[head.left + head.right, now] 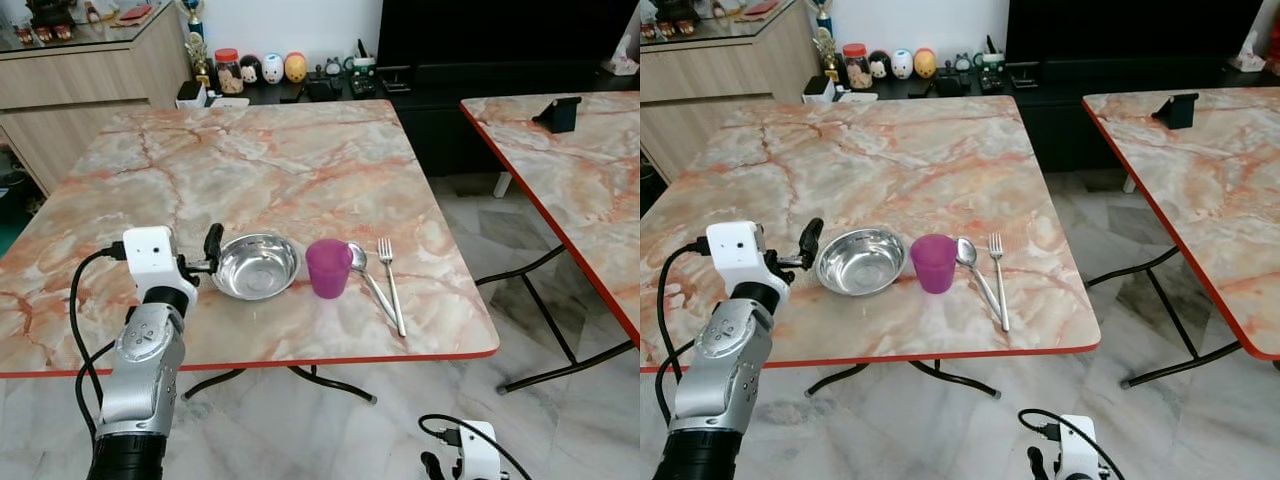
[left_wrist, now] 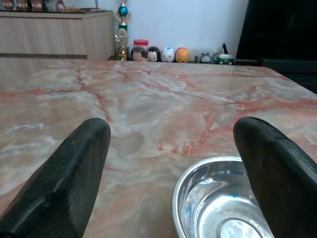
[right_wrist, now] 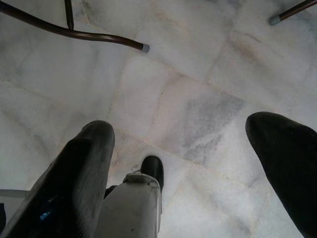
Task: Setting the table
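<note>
A shiny steel bowl [image 1: 257,267] sits near the front edge of the marble-patterned table [image 1: 260,160], its inside bright and reflective. Just to its right stands a translucent purple cup [image 1: 328,268], upright and close to or touching the bowl's rim. Right of the cup lie a spoon [image 1: 368,275] and a fork [image 1: 391,283], side by side, handles pointing toward the front edge, the spoon's bowl just beside the cup.

The left gripper [image 2: 171,168] hovers low over the tabletop just left of the bowl, fingers spread wide; in the left wrist view the bowl's rim lies toward one finger [image 2: 277,173], with no contact visible. The right gripper [image 3: 183,163] hangs down by the robot's side below table height, fingers apart, above the pale marble floor [image 3: 198,99].

The table's red-trimmed front edge runs close to the place setting, with little surface between the fork handle and the edge. Behind the bowl and cup the tabletop is broad and bare to the far edge. A second table [image 1: 570,180] stands to the right across a gap of open floor, a dark object [image 1: 558,113] on it. Folding metal legs [image 1: 300,378] show beneath the near table.
</note>
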Robot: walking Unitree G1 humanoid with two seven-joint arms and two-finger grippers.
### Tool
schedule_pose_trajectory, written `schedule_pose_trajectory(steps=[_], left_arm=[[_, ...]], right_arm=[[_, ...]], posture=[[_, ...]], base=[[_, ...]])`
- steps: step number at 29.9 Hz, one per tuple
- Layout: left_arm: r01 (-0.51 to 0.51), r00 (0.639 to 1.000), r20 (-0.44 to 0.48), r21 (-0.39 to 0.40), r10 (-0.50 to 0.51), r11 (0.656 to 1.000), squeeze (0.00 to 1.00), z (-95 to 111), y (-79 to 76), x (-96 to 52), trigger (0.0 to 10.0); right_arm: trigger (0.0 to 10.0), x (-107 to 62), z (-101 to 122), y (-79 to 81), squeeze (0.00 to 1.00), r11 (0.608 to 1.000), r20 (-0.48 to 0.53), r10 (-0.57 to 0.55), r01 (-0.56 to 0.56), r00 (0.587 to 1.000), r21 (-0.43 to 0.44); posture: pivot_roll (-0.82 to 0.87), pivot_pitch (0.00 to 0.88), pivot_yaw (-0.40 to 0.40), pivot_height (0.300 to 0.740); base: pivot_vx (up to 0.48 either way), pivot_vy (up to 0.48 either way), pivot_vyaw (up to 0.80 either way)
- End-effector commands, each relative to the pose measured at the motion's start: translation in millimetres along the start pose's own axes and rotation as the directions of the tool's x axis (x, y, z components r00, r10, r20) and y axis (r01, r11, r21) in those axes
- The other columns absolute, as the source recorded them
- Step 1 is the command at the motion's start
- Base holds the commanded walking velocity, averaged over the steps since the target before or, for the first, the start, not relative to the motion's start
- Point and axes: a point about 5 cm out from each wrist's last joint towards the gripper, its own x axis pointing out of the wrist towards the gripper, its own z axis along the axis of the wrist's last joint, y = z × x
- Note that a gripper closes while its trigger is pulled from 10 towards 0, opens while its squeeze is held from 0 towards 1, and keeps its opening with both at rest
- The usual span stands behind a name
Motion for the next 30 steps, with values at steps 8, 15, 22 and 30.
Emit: schedule_pose_trajectory(steps=[8,15,22,30], left_arm=[[-0.005,1.0,0.03,0.003,0.005,1.0,0.0,5.9,1.2,1.1,10.0],[-0.007,0.999,0.045,-0.021,0.008,1.0,0.0,8.2,1.6,1.3,10.0],[-0.007,0.999,0.038,-0.029,0.008,1.0,0.0,7.8,2.1,1.5,10.0],[0.027,0.998,-0.047,-0.017,-0.028,0.999,0.0,1.2,2.7,3.3,10.0]], right_arm=[[10.0,0.4,1.1,1.0,0.0,1.0,0.001,0.002,-0.002,1.0,0.006],[10.0,0.4,1.3,1.2,0.0,1.0,0.002,0.004,-0.004,1.0,0.004],[10.0,0.4,1.0,1.5,0.0,1.0,0.001,0.005,-0.005,1.0,0.004],[10.0,0.4,0.8,1.6,0.0,1.0,-0.002,0.006,-0.006,1.0,0.002]], posture=[[-0.05,0.0,0.017,0.72],[-0.04,0.0,0.017,0.72],[-0.04,0.0,0.019,0.72],[-0.04,0.0,0.019,0.72]], base=[[0.304,0.0,0.0],[0.236,0.0,0.0],[0.0,0.0,0.0],[0.0,0.0,0.0]])
